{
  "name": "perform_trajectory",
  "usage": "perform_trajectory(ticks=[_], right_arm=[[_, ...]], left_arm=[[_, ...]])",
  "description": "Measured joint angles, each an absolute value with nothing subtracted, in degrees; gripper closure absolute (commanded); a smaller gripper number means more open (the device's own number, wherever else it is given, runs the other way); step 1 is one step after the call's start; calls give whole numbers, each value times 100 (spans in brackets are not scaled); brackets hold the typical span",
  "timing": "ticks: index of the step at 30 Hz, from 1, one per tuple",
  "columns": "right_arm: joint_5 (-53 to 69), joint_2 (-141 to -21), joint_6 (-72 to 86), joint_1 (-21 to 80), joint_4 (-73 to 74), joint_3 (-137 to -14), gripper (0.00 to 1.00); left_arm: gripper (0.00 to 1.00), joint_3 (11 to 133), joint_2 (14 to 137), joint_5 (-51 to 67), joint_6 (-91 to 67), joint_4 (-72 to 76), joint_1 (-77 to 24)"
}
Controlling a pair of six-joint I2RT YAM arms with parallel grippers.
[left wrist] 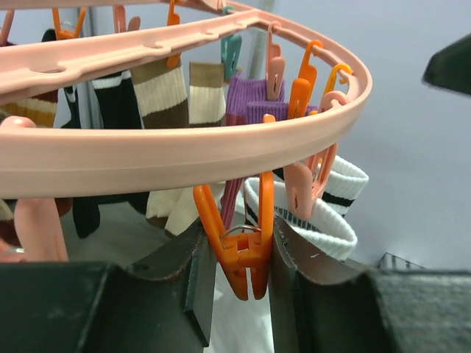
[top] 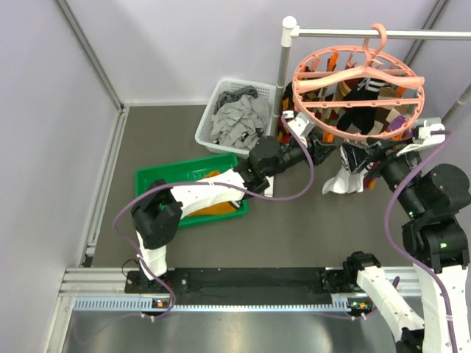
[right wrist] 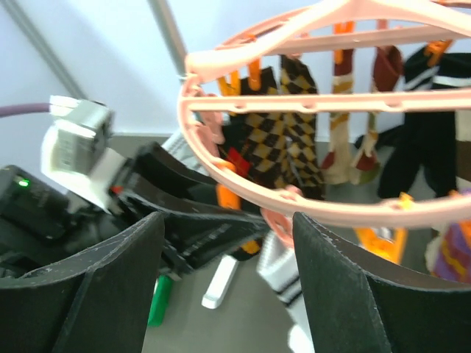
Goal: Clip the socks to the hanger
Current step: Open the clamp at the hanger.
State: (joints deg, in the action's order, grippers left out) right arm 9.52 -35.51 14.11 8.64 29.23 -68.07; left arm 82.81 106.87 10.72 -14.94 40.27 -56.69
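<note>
The striped sock (left wrist: 325, 215) seemingly hangs from the hanger (left wrist: 184, 154).

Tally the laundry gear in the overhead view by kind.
White slatted basket: 1
Green tray: 1
Pink ring hanger: 1
White rail stand: 1
Total: 4

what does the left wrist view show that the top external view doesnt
Only the left wrist: the left gripper up close, its fingers against both sides of an orange clip hanging from the rim.

Only the top external: the white basket of grey garments, the green tray, the white rail that the hook hangs on, the left arm whole, and most of the right arm.

Both: the pink hanger and a white black-striped sock hanging below it.
</note>
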Motion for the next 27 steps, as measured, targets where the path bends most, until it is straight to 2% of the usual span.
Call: perform_trajectory(ticks=[11,27], right_arm=[[1802,-4276,1584,880,3516,-7255,46],[1232,-4416,2097,886,3697,-7107,60]], left_arm=[[68,8377,10634,-126,-725,3573,-6237],[65,8532,10634,-687,-172,3415,-6504]])
